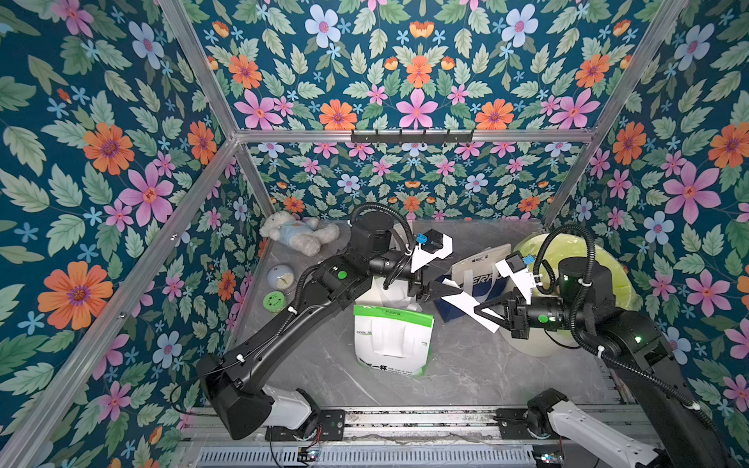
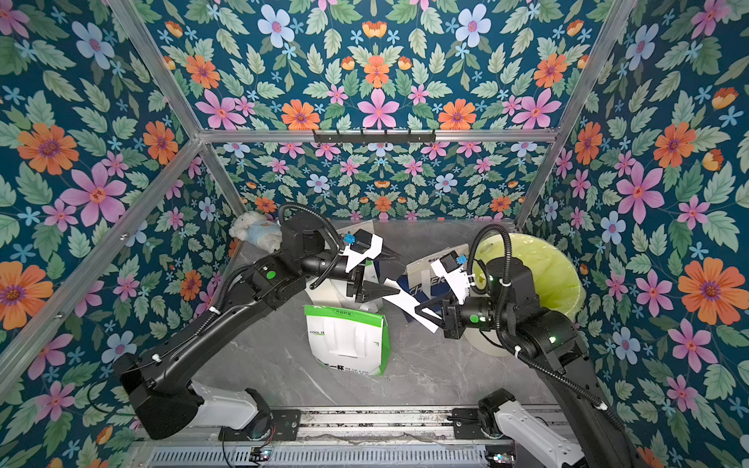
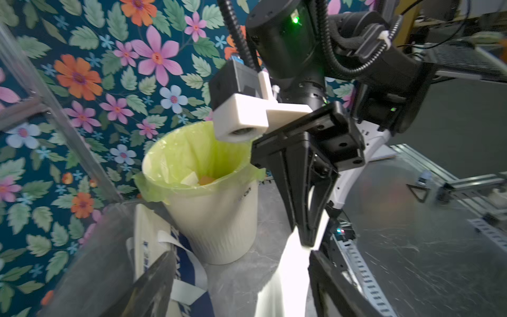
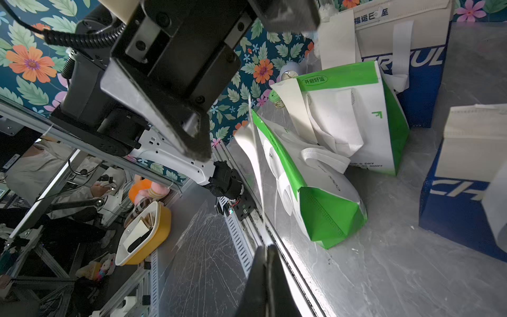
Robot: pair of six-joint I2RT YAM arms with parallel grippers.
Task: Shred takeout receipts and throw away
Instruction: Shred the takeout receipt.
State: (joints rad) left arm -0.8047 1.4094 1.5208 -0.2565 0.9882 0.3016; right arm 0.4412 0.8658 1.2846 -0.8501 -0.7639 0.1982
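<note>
Step in hand: tearing. White receipt (image 1: 466,304) held in air just beside bin (image 1: 531,346). On bin side, right end effector (image 1: 482,311) pinches one end. Left end effector (image 1: 454,290) spread around other end, not gripping. Next, likely: left clamps, arms pull apart, scraps into bin.

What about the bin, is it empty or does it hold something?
Not empty: the bin has a pale scrap and something orange in its green liner.
</note>
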